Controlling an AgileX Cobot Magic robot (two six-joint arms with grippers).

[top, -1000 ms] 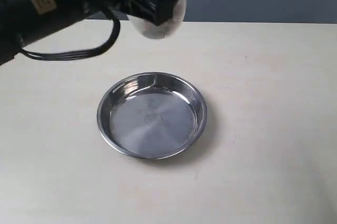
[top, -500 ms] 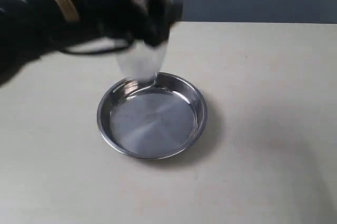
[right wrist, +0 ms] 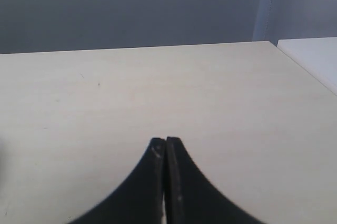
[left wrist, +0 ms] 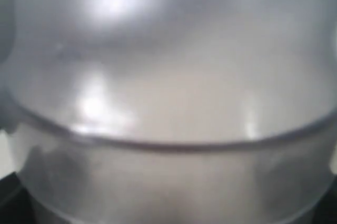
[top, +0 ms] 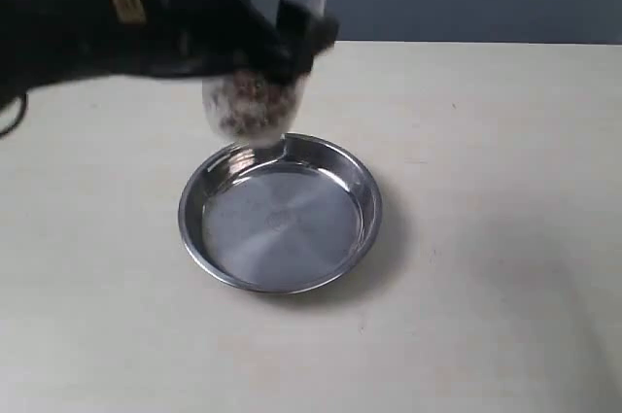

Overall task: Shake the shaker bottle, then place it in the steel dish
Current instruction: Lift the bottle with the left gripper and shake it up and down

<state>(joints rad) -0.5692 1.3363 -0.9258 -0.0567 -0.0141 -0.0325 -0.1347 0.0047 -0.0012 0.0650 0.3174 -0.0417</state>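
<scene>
The frosted shaker bottle (top: 255, 92) hangs in the air above the far rim of the steel dish (top: 280, 213), motion-blurred, with brownish-pink granules gathered at its lower end. My left gripper (top: 282, 39) is shut on the bottle around its middle, the black arm reaching in from the left. In the left wrist view the bottle (left wrist: 168, 97) fills nearly the whole frame, with the black fingertips showing in the two bottom corners. My right gripper (right wrist: 166, 140) is shut with nothing in it, over bare table, and is out of the exterior view.
The cream table (top: 486, 189) stretches to the right of the dish. In the right wrist view its far edge (right wrist: 158, 47) meets a grey wall, and a white surface (right wrist: 316, 58) adjoins its corner.
Over the last second the left arm has swung the bottle from high above the dish down toward its far rim. The granules have dropped from the upper end to the lower end.
</scene>
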